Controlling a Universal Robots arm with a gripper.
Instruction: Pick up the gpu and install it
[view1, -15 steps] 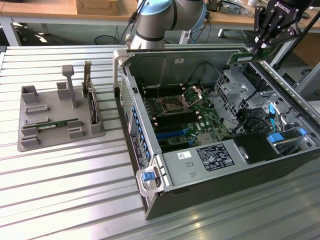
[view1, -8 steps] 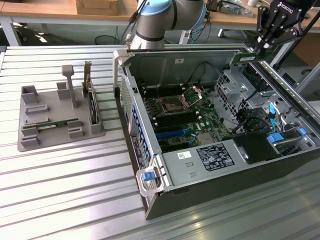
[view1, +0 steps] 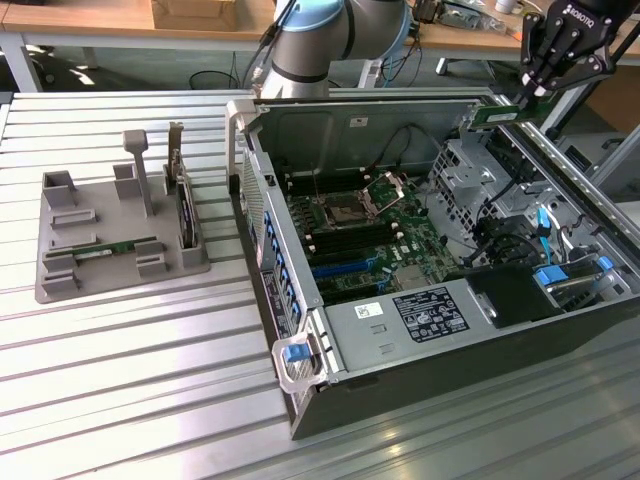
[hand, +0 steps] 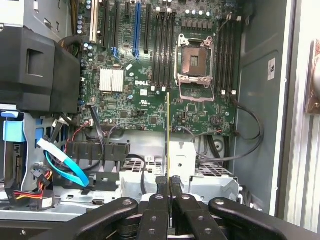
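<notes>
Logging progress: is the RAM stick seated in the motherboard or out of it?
Out. The gripper, shut on the RAM stick, holds it in the air above the case, apart from the motherboard.

The thin green circuit-board stick (hand: 168, 130) is seen edge-on, its faces unreadable; its near end is hidden between the black metal fingers (hand: 161, 192)
</notes>
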